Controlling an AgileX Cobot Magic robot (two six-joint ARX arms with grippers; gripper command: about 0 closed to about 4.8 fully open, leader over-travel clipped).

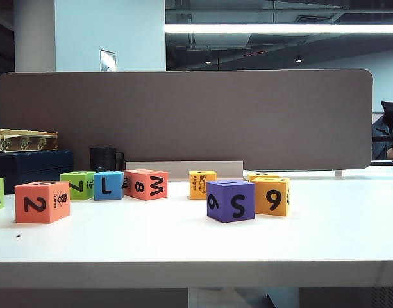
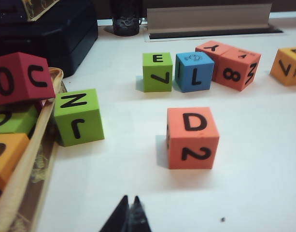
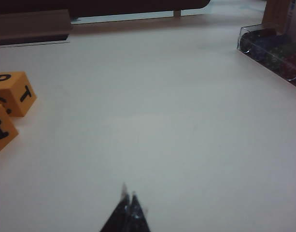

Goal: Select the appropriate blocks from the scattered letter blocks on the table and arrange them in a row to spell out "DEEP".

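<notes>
Nothing is picked yet: the left gripper [image 2: 130, 212] and right gripper [image 3: 128, 209] hover pinched shut, holding nothing, above the table [image 1: 324, 237]. The red-orange D block [image 2: 192, 137] lies just ahead of the left gripper, which probably must open first.

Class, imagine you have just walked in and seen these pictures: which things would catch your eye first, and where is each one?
Brightest is the orange block marked "2", alone near the table's front left, with "D" on its top face in the left wrist view. The purple block marked "6" and "S" stands right of centre, beside a yellow block. Both the left gripper and right gripper hang shut over bare tabletop, holding nothing.
</notes>
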